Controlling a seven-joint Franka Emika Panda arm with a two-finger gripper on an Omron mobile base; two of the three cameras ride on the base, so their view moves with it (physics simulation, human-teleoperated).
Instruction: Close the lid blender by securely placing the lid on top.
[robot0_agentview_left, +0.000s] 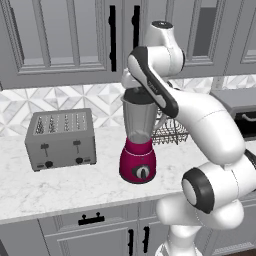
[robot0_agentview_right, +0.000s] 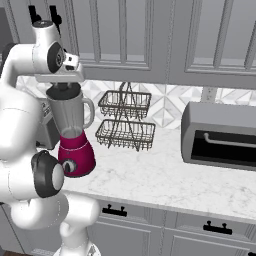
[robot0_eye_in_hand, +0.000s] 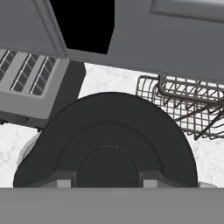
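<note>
Left base view: the gripper (robot0_agentview_left: 136, 94) hangs directly over the blender (robot0_agentview_left: 138, 145), which stands on the counter (robot0_agentview_left: 75, 185) at 3 o'clock of the toaster (robot0_agentview_left: 61, 139).

Right base view: the lid (robot0_agentview_right: 63, 93), a dark disc, sits at the jar's mouth under the hand, the wire rack (robot0_agentview_right: 125, 120) at 3 o'clock.

Hand view: the lid spreads wide, both fingertips (robot0_eye_in_hand: 61, 180) pressed against its central knob, closed around it.

- The lid (robot0_eye_in_hand: 109, 144) looked matt black.
- The blender (robot0_agentview_left: 138, 145) had a translucent grey jar and glossy magenta base.
- The counter (robot0_agentview_left: 60, 187) looked like smooth white marble.
</note>
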